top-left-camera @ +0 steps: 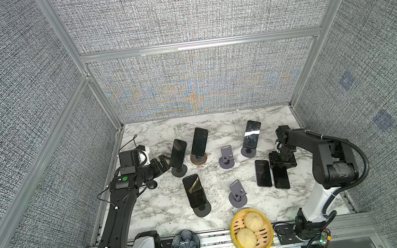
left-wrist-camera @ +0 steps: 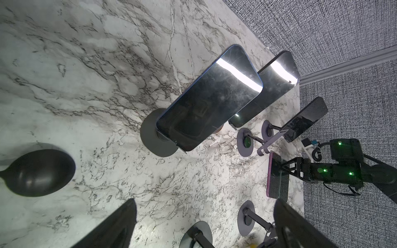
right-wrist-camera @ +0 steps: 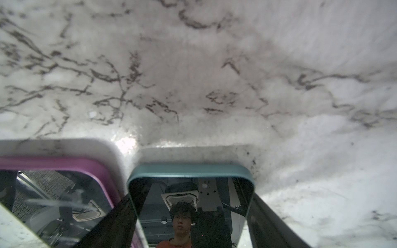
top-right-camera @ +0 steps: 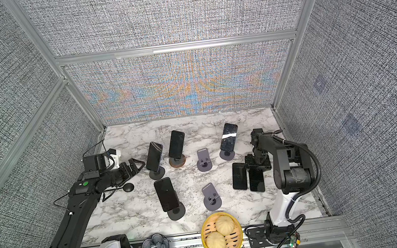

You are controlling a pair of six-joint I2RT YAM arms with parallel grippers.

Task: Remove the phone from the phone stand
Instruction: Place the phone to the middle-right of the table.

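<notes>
above the table (top-left-camera: 218,127), left hand (top-left-camera: 167,162) wide open, empty; right hand (right-wrist-camera: 191,196) astride teal phone (top-left-camera: 281,178), grip unclear

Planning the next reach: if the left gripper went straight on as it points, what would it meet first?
Most likely the phone on the nearest dark stand, just ahead of the open left gripper.

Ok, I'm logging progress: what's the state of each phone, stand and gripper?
Left gripper, open, empty.
Right gripper, astride teal phone, grip unclear.
Teal phone, flat on table.
Purple phone, flat on table.
Two grey stands, empty.
Four other phones, on stands.
</notes>
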